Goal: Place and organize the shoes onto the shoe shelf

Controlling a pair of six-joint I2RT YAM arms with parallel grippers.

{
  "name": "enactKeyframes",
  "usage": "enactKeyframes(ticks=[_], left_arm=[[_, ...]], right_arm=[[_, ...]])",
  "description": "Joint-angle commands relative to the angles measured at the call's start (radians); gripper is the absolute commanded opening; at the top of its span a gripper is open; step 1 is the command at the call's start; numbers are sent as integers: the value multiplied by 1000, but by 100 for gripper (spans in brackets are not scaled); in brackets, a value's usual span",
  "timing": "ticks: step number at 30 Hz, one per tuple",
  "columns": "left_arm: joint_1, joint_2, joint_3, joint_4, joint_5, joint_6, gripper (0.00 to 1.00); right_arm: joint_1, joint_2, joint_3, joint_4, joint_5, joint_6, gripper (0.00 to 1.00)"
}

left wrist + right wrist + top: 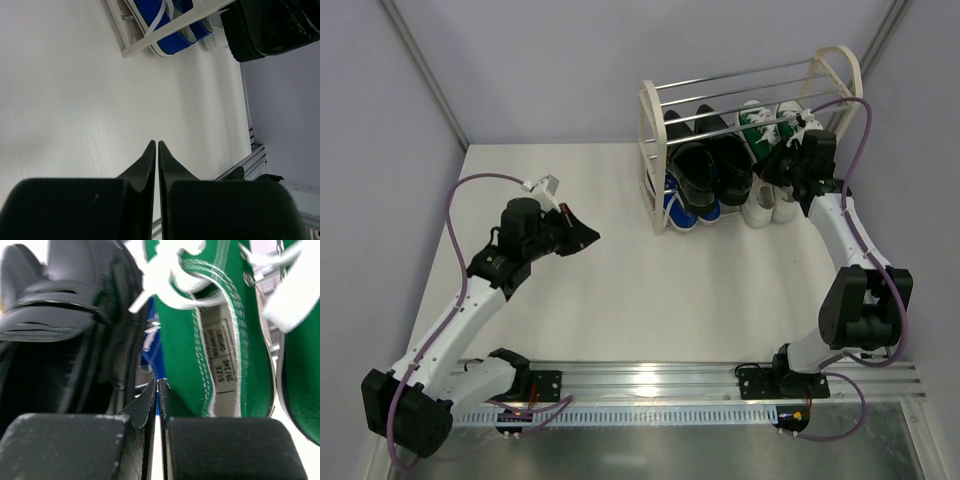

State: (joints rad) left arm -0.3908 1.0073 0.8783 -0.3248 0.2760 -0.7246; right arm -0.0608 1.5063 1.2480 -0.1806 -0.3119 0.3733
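Observation:
The shoe shelf [651,160] stands at the back right. On its upper tier sit the black leather shoes [705,160] and the green sneakers [758,125]. Blue sneakers [682,210] and white sneakers [765,205] sit below. My right gripper [783,165] is shut and empty at the heel end of the upper tier. In the right wrist view its tips [157,381] sit in the gap between a black shoe [60,315] and a green sneaker [210,340]. My left gripper [586,237] hangs shut and empty over the table left of the shelf, its tips [155,143] pointing toward a blue sneaker [167,30].
The shelf's cream side frame [165,37] rests on the white table [620,290]. An aluminium rail [660,380] carrying both arm bases runs along the near edge. Grey walls close in the back and both sides.

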Motion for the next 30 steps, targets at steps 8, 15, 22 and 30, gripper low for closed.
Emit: enactKeyframes(ticks=[8,15,22,30], left_arm=[[-3,-12,-4,43,0,11,0],[-3,-7,-6,50,6,8,0],[-3,-12,-6,44,0,8,0],[-3,-12,-7,49,6,1,0]], right_arm=[[49,49,148,-126,417,-25,4],[49,23,143,-135,540,-51,4],[56,-50,91,-26,245,-76,4],[193,-52,85,-79,39,-79,4]])
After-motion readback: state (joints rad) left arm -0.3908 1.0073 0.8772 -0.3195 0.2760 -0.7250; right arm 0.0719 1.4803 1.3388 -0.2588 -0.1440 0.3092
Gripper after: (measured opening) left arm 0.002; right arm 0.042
